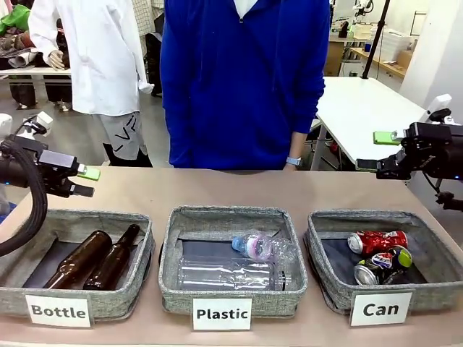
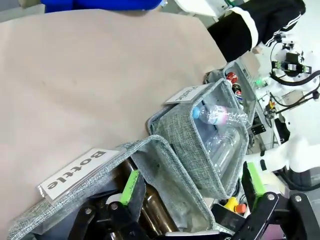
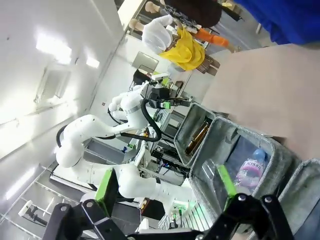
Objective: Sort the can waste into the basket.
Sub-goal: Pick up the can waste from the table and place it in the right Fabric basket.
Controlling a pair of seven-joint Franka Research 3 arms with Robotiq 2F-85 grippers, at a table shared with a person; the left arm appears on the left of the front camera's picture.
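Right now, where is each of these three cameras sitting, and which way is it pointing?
Front view: between the arms, facing across the table at the person in blue; left gripper and right gripper at the sides, both open.
Left wrist view: on the left arm, looking past its green pads over the Bottle basket.
Right wrist view: on the right arm, rolled sideways, looking along the baskets toward the left arm.
All three share the Plastic basket.

cans [image 1: 377,254]: 3 | glass bottles [image 1: 94,259]: 2 | plastic bottles [image 1: 246,264]: 2 | baskets [image 1: 233,300]: 3
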